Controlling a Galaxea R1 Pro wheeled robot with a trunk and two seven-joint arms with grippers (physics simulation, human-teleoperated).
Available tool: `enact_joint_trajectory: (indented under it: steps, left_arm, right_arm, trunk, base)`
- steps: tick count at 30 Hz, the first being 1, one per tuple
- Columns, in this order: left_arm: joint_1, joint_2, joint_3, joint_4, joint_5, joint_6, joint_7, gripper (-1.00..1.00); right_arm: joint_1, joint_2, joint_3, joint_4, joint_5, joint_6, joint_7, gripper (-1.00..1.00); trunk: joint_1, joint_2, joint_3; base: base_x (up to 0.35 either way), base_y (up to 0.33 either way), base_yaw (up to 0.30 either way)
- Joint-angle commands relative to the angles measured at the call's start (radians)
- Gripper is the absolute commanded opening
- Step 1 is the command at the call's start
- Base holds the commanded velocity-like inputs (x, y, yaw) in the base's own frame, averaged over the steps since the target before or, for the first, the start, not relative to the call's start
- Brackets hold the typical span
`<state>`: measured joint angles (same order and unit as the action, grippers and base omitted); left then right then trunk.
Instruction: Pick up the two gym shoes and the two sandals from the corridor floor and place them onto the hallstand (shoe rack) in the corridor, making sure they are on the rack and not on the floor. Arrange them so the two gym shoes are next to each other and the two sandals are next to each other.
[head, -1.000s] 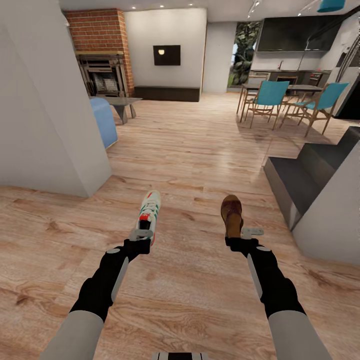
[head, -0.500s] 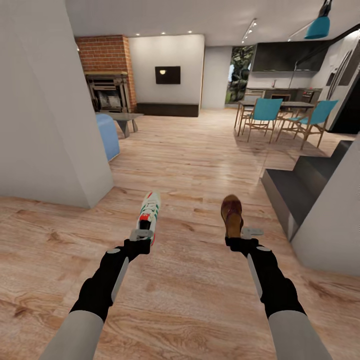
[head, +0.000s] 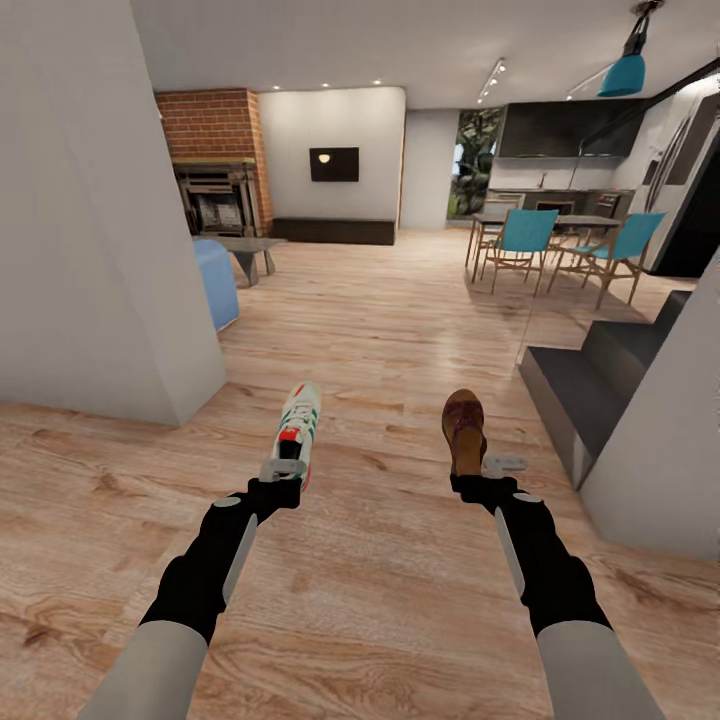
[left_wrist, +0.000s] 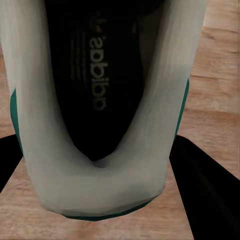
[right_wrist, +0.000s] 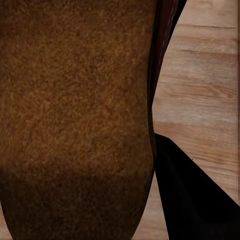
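The white low sneaker with green side stripes (left_wrist: 107, 165) has its toe cut off by the left wrist view's edge, its heel between the gripper's jaws. The dark brown leather sandal (right_wrist: 75, 115) overruns the right wrist view; part of a strap shows at the top right.

Both arms reach forward side by side, well apart and roughly level; the left gripper (head: 285, 468) is clamped on a gym shoe (head: 299, 418); the right gripper (head: 480, 470) is clamped on a sandal (head: 464, 428), both carried above the floor.

Brick fireplace (head: 215, 160), teal dining chairs (head: 520, 235), dark steps (head: 590, 375)
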<state>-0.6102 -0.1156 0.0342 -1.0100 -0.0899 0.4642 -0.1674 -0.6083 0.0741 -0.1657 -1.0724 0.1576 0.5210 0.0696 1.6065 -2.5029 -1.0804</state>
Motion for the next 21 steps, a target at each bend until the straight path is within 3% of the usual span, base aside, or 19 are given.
enact_joint_trajectory:
  steps: [1,16,21]
  left_arm:
    - [0.000,-0.001,0.004,-0.002,-0.010,0.005,-0.007,-1.00]
    - [0.000,-0.001,0.003,-0.002,-0.007,0.004,-0.009,-1.00]
    - [0.000,-0.001,0.003,-0.002,-0.007,0.004,-0.009,-1.00]
  right_arm:
    - [-0.001,0.001,-0.003,-0.001,0.008,0.005,0.005,-1.00]
    - [-0.001,0.001,-0.003,-0.001,0.008,0.005,0.006,-1.00]
    - [-0.001,0.001,-0.003,-0.001,0.008,0.005,0.006,-1.00]
  trunk:
    - [0.000,0.000,0.000]
    - [0.000,0.000,0.013]
    - [0.000,0.000,0.017]
  base:
    - [0.000,0.000,-0.168]
    - [-0.001,0.001,-0.237]
    - [-0.130,0.137,-0.251]
